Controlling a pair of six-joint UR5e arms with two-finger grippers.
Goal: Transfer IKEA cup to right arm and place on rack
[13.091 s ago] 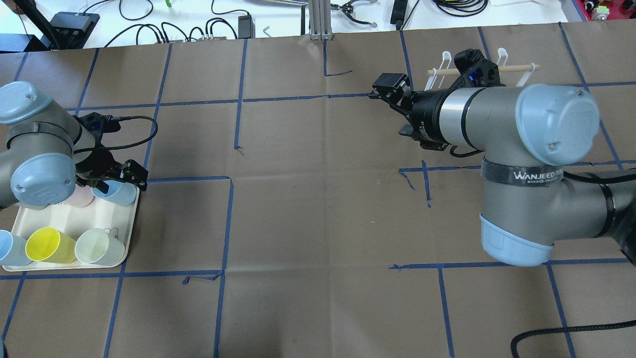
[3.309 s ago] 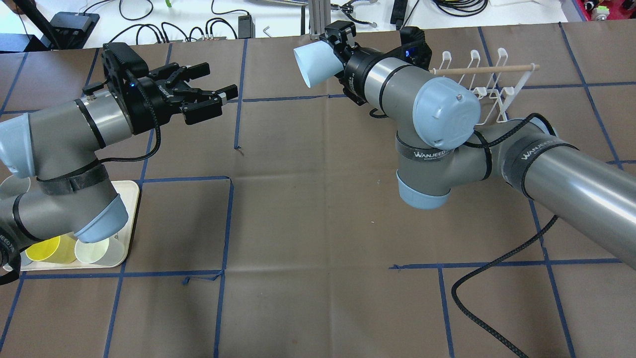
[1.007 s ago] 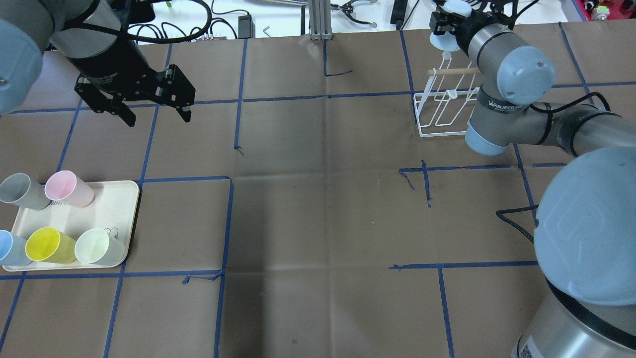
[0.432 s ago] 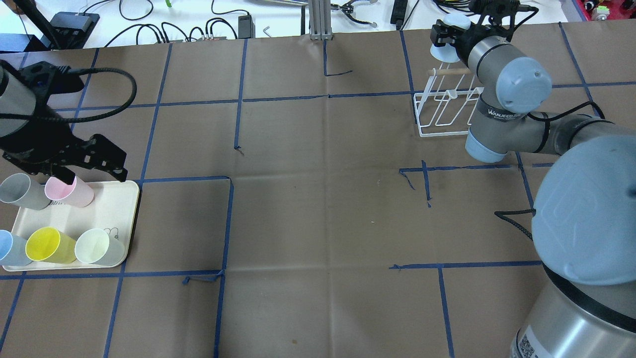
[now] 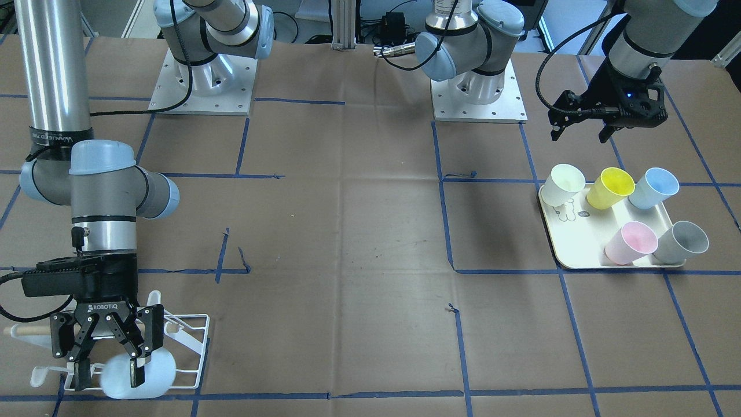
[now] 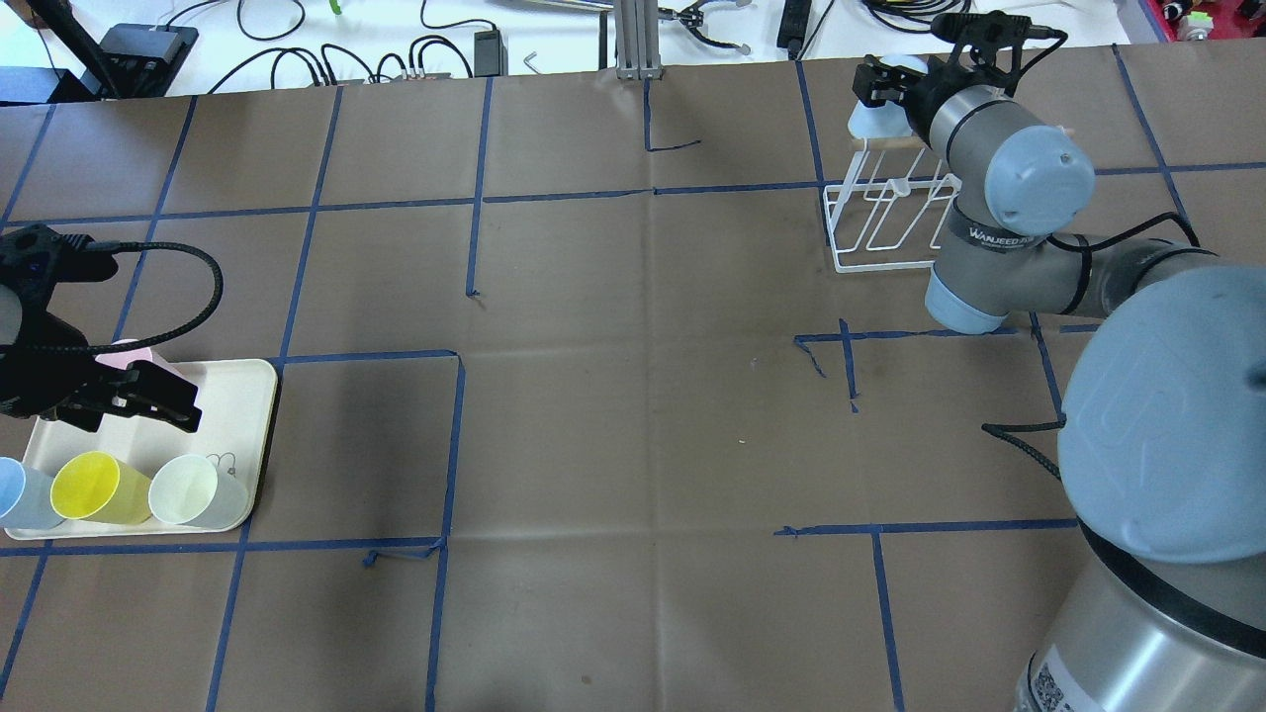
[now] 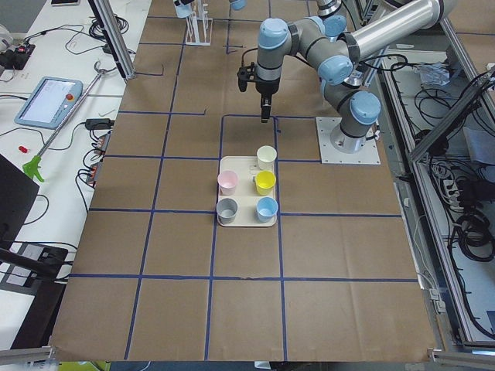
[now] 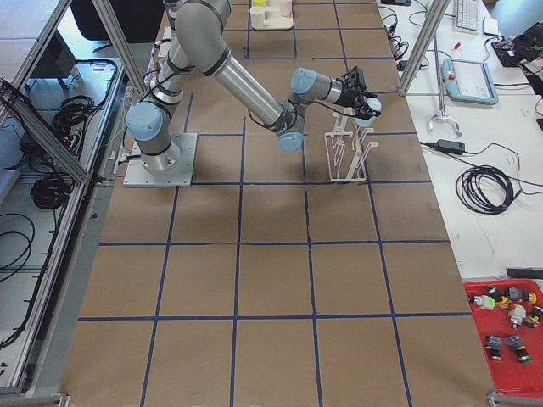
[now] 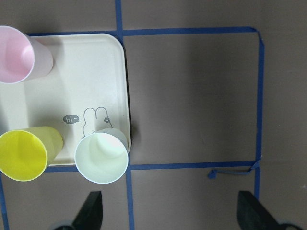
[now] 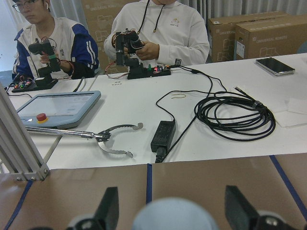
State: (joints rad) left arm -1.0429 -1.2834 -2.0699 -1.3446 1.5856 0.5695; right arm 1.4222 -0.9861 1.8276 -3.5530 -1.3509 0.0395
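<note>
The IKEA cup [image 5: 155, 370], pale blue, hangs between the fingers of my right gripper [image 5: 109, 373], which is tilted far from straight down and is opening around it. The cup [image 6: 870, 121] sits low over the far prongs of the white wire rack [image 6: 880, 232], next to the wooden dowel. The right wrist view shows the cup's rounded end [image 10: 175, 215] centred between both fingers. Whether the cup touches a prong is hidden. My left gripper [image 5: 579, 134] hovers open and empty above the cream tray [image 5: 579, 262], also seen in the left wrist view [image 9: 170, 215].
The tray holds white [image 5: 564, 182], yellow [image 5: 611, 186], blue [image 5: 651, 186], pink [image 5: 631, 242] and grey [image 5: 683, 242] cups. Beyond the table's far edge are cables [image 10: 235, 112], a pendant [image 10: 57, 108] and two seated people [image 10: 153, 28].
My right gripper has lowered the cup from above the rack down onto its far prongs. The left arm has swung back towards the tray and stays open.
</note>
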